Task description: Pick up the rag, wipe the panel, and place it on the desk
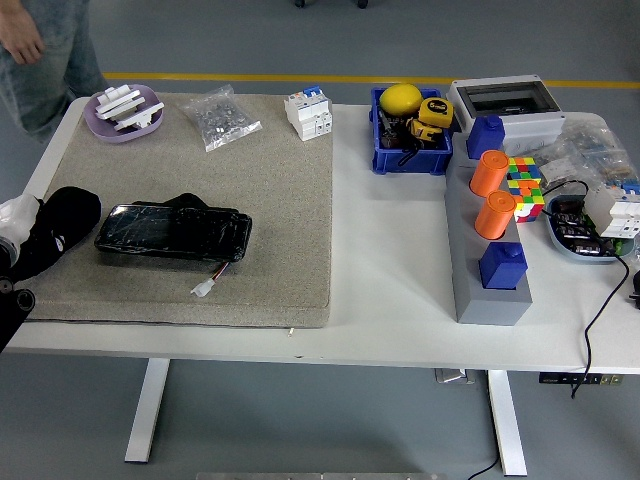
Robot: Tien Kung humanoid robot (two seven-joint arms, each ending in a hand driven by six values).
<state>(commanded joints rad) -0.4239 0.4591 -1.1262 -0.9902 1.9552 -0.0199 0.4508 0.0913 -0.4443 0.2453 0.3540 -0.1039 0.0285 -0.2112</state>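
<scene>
The panel (172,232), a black glossy slab with a small white plug on wires (203,288), lies on the beige mat (280,200) at its left. A dark crumpled lump, seemingly the rag (187,203), sits against the panel's far edge. My left hand (62,222), a black rounded shape with a white part by the wrist, rests on the mat's left edge. It is a little left of the panel and not touching it. No right arm shows.
A person (40,45) stands at the top left corner, hands off the table. Along the mat's far edge are a purple dish (125,110), a bag of screws (222,118) and a white breaker (308,113). Right side: blue bin (410,130), grey block with orange cylinders (490,240), cables.
</scene>
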